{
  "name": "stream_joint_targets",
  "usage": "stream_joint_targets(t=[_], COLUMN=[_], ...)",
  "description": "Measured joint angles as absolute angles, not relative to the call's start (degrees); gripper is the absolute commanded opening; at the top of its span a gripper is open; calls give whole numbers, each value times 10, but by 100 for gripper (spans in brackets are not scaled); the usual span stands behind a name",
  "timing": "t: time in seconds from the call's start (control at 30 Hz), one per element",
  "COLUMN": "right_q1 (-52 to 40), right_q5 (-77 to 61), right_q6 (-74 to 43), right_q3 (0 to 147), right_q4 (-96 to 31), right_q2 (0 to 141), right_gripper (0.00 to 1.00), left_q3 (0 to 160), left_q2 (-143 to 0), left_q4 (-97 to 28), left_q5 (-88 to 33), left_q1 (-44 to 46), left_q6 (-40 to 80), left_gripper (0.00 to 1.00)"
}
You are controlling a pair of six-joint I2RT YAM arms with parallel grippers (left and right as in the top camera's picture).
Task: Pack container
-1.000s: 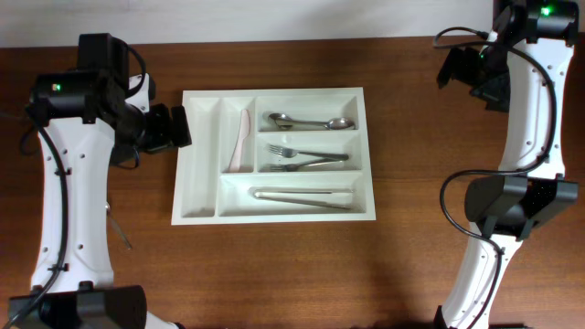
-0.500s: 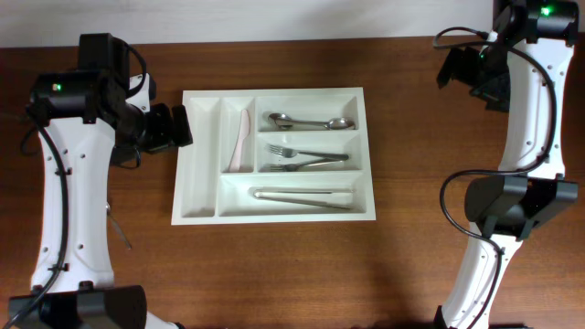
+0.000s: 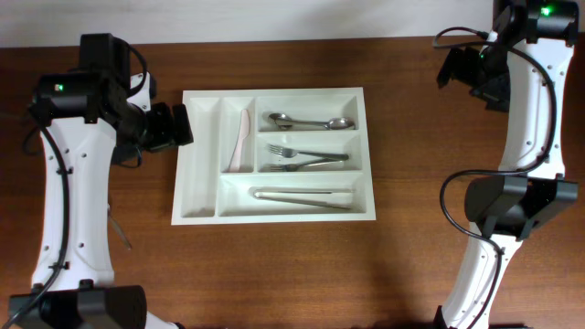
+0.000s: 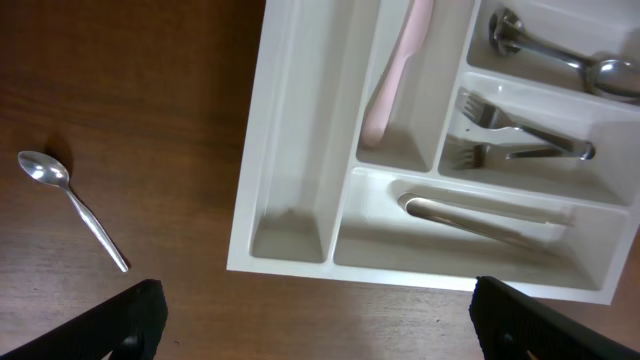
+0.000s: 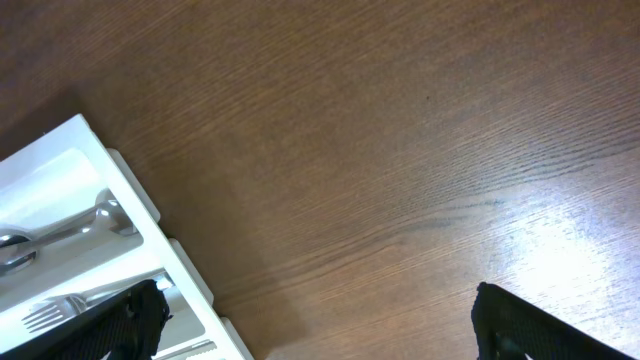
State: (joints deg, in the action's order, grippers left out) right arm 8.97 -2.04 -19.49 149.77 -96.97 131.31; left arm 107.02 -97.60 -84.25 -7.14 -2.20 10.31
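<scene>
The white cutlery tray (image 3: 206, 99) lies mid-table. Its left narrow compartment is empty. The second narrow one holds a pink knife (image 3: 243, 140). The long ones hold spoons (image 3: 311, 122), forks (image 3: 306, 159) and a long metal utensil (image 3: 302, 197). The tray also shows in the left wrist view (image 4: 290, 150) and the right wrist view (image 5: 130, 205). A loose metal spoon (image 4: 72, 207) lies on the wood left of the tray, also seen overhead (image 3: 121, 235). My left gripper (image 3: 174, 128) (image 4: 320, 325) is open and empty by the tray's left edge. My right gripper (image 3: 460, 73) (image 5: 320, 325) is open and empty, far right of the tray.
Brown wooden table (image 3: 411, 183) all around the tray. A white wall strip (image 3: 274, 18) runs along the far edge. The arm bases stand at the front left and front right.
</scene>
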Motion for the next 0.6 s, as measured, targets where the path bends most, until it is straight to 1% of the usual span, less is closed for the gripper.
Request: stream_joint_targets(t=[0.6], right_q1=[90], right_q5=[-20], right_q6=[-195], right_q3=[1498], right_q4=[-970], right_q2=[1313], right_gripper=[99], left_q3=[1010], left_q2=[-976], left_q4=[-835], left_q5=[-71], left_q1=[-22], left_q6=[103], left_gripper=[99])
